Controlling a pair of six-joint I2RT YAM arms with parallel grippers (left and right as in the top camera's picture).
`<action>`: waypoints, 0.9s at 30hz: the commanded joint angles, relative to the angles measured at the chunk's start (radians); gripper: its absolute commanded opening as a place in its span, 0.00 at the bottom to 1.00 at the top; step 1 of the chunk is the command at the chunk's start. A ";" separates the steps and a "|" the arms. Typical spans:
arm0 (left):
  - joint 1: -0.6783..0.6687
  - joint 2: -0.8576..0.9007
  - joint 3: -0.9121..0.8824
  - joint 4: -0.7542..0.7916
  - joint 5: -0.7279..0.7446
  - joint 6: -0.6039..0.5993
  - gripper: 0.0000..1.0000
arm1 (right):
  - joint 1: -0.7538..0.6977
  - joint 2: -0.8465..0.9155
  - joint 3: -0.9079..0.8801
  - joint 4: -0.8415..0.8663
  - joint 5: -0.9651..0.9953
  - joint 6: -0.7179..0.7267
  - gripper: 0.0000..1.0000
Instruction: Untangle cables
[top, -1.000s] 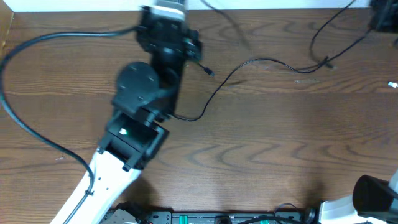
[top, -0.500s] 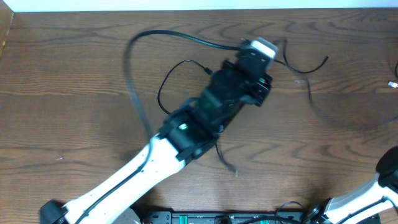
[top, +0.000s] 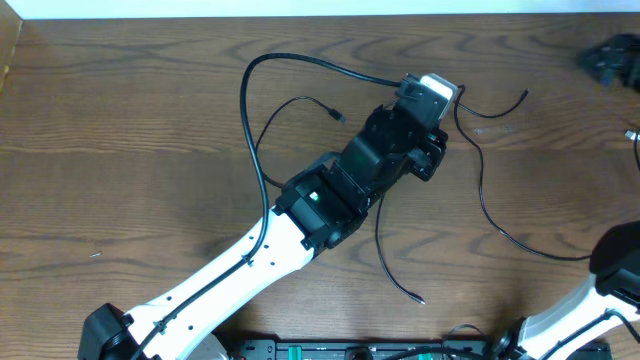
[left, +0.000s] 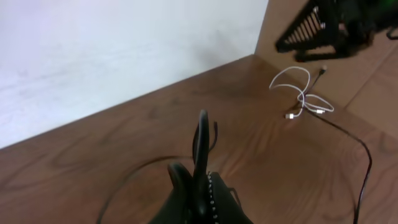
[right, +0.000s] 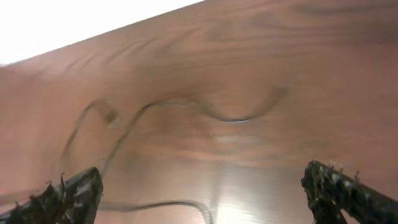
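My left gripper (top: 447, 108) is at the table's middle back, shut on the thin black cable (top: 481, 195). In the left wrist view the black cable (left: 202, 134) stands up from between the closed fingers (left: 180, 186). From the grip the cable trails right and down across the wood; one plug end (top: 417, 298) lies near the front. The white cable (left: 303, 98) lies bunched at the far right, and only a bit of the white cable (top: 632, 135) shows from overhead. My right gripper (right: 205, 199) hovers at the back right, open and empty, above a blurred stretch of black cable (right: 230, 117).
A thicker black arm cable (top: 300, 62) loops from the left arm over the back of the table. The white wall runs along the far edge (top: 300, 12). The right arm's base (top: 610, 270) stands at the front right corner.
My left arm has swung from the back left to the middle with the black cable in its grip. The right gripper has opened, and the cable now lies slack on the right.
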 joint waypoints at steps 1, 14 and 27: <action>0.005 -0.007 0.007 -0.009 0.010 -0.010 0.07 | 0.074 -0.028 0.014 -0.061 -0.197 -0.254 0.99; 0.022 -0.007 0.007 -0.012 0.010 -0.026 0.07 | 0.322 -0.014 0.014 -0.232 -0.262 -0.753 0.99; 0.022 -0.007 0.007 -0.012 0.010 -0.029 0.07 | 0.477 0.035 0.014 -0.191 -0.252 -0.809 0.73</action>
